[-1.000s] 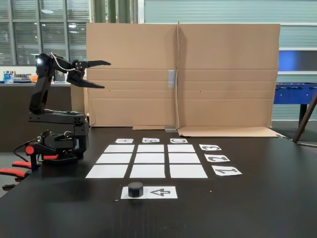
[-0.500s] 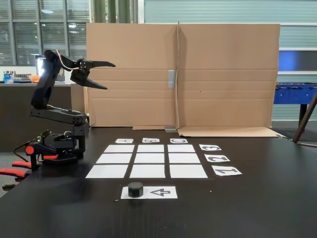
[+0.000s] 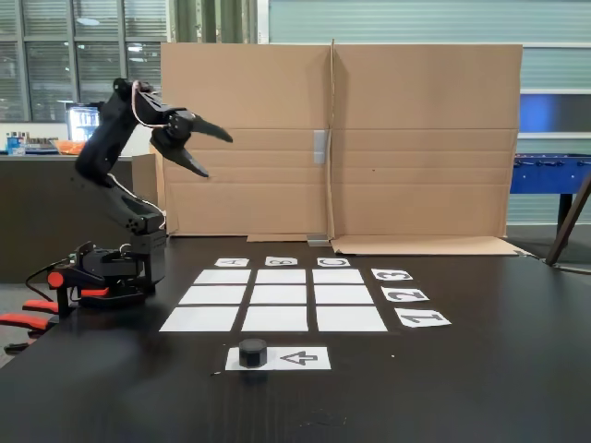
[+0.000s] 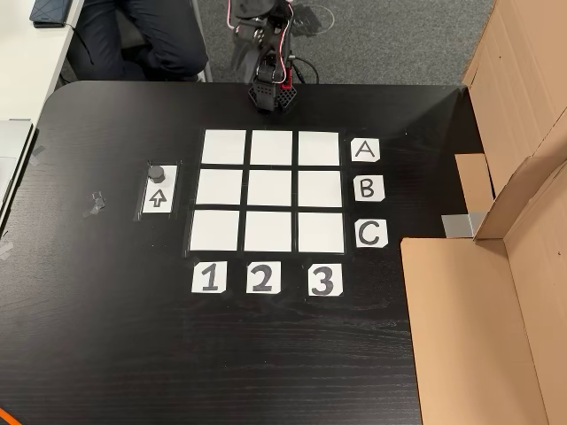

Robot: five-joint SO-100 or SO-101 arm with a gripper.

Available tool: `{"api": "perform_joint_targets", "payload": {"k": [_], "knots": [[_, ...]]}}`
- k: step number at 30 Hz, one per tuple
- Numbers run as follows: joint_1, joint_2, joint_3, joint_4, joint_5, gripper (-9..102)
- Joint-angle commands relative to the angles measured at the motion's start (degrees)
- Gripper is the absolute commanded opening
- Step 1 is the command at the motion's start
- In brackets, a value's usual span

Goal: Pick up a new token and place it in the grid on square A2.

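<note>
Jaws spread wide and empty, the gripper (image 3: 214, 150) hangs high above the table's (image 3: 480, 369) left side in the fixed view. Nearest the viewer, the token (image 3: 252, 352) sits on the arrow sheet (image 3: 300, 358). Beyond lies the grid (image 3: 277, 299), with square A2 (image 4: 275, 148) bare; cardboard (image 3: 416, 138) stands behind.

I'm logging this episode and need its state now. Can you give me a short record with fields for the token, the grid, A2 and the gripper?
token: on the arrow sheet, beside the grid, untouched
grid: nine white squares, all bare
A2: top row, middle column in the other view; bare
gripper: open, raised high above the table, holding nothing
task: pick not yet begun
</note>
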Motion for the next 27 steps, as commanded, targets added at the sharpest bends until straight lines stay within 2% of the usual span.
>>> {"api": "perform_joint_targets", "payload": {"k": [1,15,27], "knots": [[4.31,-4.13,-1.49,0.18,-0.09,37],[16.44,-19.51,-1.85,0.0,-4.39,40],[19.07,-26.19,-2.02,-1.05,-9.05,40]]}}
